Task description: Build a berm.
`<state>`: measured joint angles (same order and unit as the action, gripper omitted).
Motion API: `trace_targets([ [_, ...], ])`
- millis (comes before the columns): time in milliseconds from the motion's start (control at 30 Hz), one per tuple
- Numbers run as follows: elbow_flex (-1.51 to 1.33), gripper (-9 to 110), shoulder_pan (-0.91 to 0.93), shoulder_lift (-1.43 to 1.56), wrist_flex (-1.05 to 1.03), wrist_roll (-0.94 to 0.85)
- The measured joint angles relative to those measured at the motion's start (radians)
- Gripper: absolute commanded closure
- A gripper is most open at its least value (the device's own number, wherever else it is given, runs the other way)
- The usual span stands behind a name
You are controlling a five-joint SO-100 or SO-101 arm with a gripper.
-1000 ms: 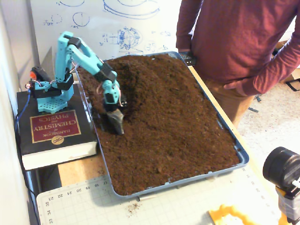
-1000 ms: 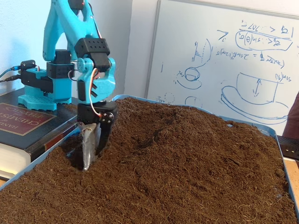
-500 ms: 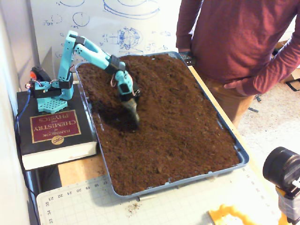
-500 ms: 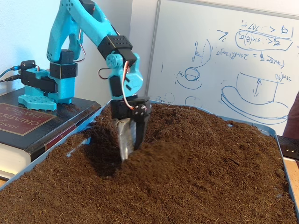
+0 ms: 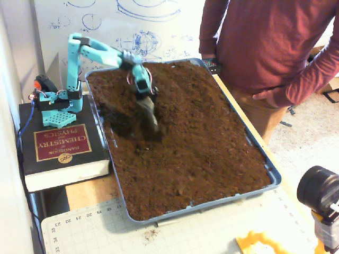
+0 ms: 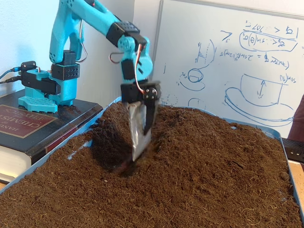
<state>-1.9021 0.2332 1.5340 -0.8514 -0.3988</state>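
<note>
**Arm's scoop tip at the soil beside a dark hollow**

A turquoise plastic robot arm (image 5: 98, 50) reaches from its base at the upper left of the high fixed view out over a blue rectangular tray (image 5: 254, 145) filled with loose dark-brown soil. Its gripper (image 5: 152, 124) (image 6: 137, 152) points down, the tip at the soil surface left of the tray's centre. In the low fixed view one finger is a shiny grey scoop-like blade (image 6: 137, 130) with the black finger lying close against it; the two look closed together, with nothing seen between them.

Just left of the tip in both fixed views lies a shadowed hollow (image 6: 111, 147). The berm (image 6: 190, 137), a raised mound of crumbly soil, rises right of the gripper in the low view, running toward the tray's far end below the whiteboard (image 6: 228, 57).

The arm's base stands on a thick black book with a red cover panel (image 5: 61, 145) at the left. A person in a maroon sweater (image 5: 265, 42) stands at the upper right.
</note>
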Motion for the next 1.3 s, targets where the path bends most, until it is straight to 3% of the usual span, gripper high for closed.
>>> trace_targets([
  [300, 0.0, 101, -0.067, 0.225, -0.52, 0.0],
  [467, -0.038, 101, -0.112, 0.199, -0.62, 0.0],
  [967, -0.218, 101, -0.137, -0.138, -0.072, 0.0],
  [1300, -0.129, 101, -0.137, -0.242, 0.11, 0.0],
])
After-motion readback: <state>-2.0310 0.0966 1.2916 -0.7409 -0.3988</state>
